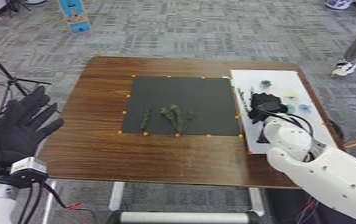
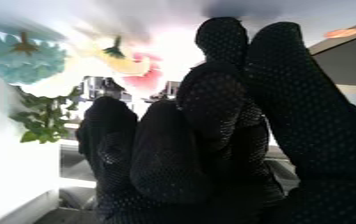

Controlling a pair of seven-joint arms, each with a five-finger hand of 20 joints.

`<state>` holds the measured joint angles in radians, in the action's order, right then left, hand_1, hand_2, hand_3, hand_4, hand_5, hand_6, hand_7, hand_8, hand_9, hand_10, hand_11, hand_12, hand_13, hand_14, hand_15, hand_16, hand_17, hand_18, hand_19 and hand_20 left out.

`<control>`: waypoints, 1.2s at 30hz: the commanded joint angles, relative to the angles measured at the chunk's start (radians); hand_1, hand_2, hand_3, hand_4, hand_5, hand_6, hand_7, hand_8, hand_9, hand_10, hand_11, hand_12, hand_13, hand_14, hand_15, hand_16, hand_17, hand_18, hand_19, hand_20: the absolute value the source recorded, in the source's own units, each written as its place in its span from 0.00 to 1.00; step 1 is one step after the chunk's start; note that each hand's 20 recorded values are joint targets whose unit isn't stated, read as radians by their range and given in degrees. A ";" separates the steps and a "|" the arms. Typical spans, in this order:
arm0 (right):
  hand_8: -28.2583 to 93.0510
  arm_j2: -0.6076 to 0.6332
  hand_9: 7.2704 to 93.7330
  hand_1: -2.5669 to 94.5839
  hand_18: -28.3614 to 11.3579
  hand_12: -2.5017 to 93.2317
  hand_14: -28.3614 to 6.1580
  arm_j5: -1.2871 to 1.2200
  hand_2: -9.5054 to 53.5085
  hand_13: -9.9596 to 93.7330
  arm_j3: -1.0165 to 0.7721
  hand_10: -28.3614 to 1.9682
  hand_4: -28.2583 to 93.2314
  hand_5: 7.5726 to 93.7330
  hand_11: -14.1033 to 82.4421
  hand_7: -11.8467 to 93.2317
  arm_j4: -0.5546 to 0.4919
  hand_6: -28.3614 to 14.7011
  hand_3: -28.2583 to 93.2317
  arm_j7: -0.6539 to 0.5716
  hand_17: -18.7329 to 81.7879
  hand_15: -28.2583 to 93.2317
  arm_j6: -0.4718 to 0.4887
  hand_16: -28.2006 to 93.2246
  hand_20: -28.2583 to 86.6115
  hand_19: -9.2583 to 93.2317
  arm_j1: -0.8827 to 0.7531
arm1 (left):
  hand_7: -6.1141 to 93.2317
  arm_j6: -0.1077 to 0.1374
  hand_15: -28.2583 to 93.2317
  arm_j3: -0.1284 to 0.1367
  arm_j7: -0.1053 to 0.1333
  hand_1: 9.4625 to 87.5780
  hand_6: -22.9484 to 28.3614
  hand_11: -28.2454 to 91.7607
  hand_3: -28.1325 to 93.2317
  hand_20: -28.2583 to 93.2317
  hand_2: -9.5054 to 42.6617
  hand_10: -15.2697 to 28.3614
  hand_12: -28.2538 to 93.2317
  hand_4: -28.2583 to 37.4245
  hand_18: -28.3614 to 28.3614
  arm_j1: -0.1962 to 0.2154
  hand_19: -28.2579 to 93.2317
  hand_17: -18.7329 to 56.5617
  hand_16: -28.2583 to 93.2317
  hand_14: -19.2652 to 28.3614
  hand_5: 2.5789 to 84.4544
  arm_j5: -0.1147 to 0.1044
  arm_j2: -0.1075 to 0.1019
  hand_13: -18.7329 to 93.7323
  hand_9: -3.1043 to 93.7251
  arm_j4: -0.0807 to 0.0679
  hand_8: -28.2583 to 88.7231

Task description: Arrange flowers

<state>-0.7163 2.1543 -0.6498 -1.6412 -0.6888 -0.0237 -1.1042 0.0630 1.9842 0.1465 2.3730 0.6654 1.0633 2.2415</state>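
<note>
The right hand (image 1: pixel 261 106) is over the white board (image 1: pixel 261 77) at the right of the table, among the flowers. In the right wrist view the right hand (image 2: pixel 201 130) has its fingers relaxed, with nothing seen held. Past its fingertips are a pale blue flower (image 2: pixel 22 57), a yellow flower (image 2: pixel 119 61), a pink flower (image 2: pixel 145 80) and green leaves (image 2: pixel 43 117). In the head view, a pale yellow flower (image 1: pixel 288 93) and a blue flower (image 1: pixel 305 108) lie beside the hand. Green sprigs (image 1: pixel 172 116) lie on the black mat (image 1: pixel 179 92). My left hand (image 1: pixel 19 125) is open off the table's left side.
Orange markers line the mat's edges on the brown wooden table (image 1: pixel 174 160). A dark green flower head (image 1: pixel 266 83) lies near the board's far end. A black stand (image 1: pixel 13 77) is on the floor at the left. The right forearm crosses the table's near right corner.
</note>
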 commanded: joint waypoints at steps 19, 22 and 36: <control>0.13 0.023 0.92 0.24 0.21 0.40 0.72 0.002 0.00 0.91 -0.065 0.65 0.00 0.82 0.70 0.48 -0.133 0.66 0.80 -0.041 0.75 0.90 0.140 0.55 0.88 1.00 -0.033 | 0.21 0.000 0.31 0.008 0.000 0.23 0.50 0.31 0.67 0.28 0.10 0.56 0.39 0.00 0.95 0.015 0.56 0.07 0.29 0.67 0.28 -0.006 0.008 0.30 0.22 0.008 0.17; 0.13 0.029 0.93 0.21 0.21 0.39 0.71 -0.026 0.00 0.91 -0.056 0.64 0.00 0.84 0.69 0.46 -0.122 0.65 0.78 -0.053 0.76 0.90 0.149 0.55 0.88 1.00 0.001 | 0.21 0.000 0.31 0.008 0.000 0.23 0.50 0.31 0.67 0.28 0.10 0.56 0.39 0.00 0.95 0.016 0.56 0.07 0.29 0.67 0.28 -0.007 0.007 0.30 0.22 0.007 0.17; 0.15 -0.079 0.94 0.17 0.20 0.40 0.70 -0.062 0.01 0.91 0.129 0.63 0.00 0.84 0.68 0.39 0.092 0.63 0.78 -0.083 0.76 0.89 0.145 0.55 0.88 1.00 0.170 | 0.21 -0.007 0.30 -0.001 -0.008 0.23 0.49 0.31 0.67 0.28 0.10 0.56 0.39 0.00 0.95 0.000 0.56 0.07 0.29 0.67 0.28 -0.008 -0.004 0.30 0.22 -0.001 0.18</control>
<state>-0.7300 2.1055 -0.5822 -1.6378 -0.7547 0.1289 -0.9940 0.0620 1.9854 0.1457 2.3750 0.6630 1.0634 2.2409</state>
